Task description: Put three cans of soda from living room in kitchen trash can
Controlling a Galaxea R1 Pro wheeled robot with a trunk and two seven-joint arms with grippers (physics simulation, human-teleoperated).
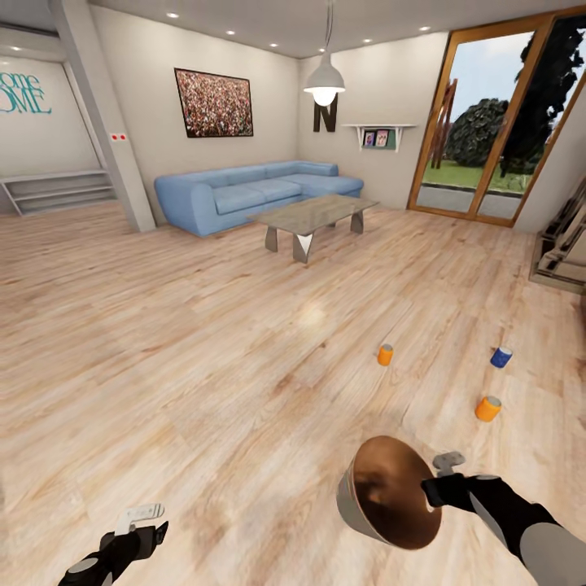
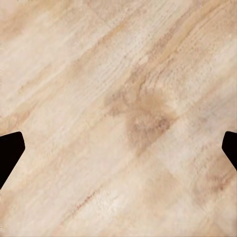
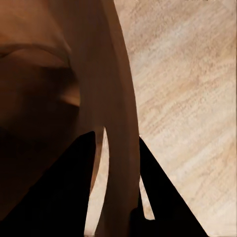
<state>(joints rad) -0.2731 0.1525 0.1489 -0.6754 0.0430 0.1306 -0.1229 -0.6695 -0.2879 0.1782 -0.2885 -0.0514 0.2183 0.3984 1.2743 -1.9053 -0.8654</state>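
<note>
Three soda cans stand on the pale plank floor at the right of the head view: an orange can (image 1: pixel 385 354), a blue can with a white band (image 1: pixel 500 356) and a second orange can (image 1: pixel 487 408). My right gripper (image 1: pixel 433 487) is shut on the rim of the trash can (image 1: pixel 389 491), which hangs tilted with its coppery inside facing the camera. The right wrist view shows the trash can wall (image 3: pixel 116 123) pinched between dark fingers (image 3: pixel 163 197). My left gripper (image 1: pixel 143 521) is low at the left, open, with only floor between its fingertips (image 2: pixel 10 153).
A blue corner sofa (image 1: pixel 252 191) and a grey low table (image 1: pixel 316 213) stand at the back. A glass door (image 1: pixel 488 122) opens at the right, with greyish-beige furniture (image 1: pixel 563 244) at the right edge. A pillar (image 1: pixel 106 122) rises at the left.
</note>
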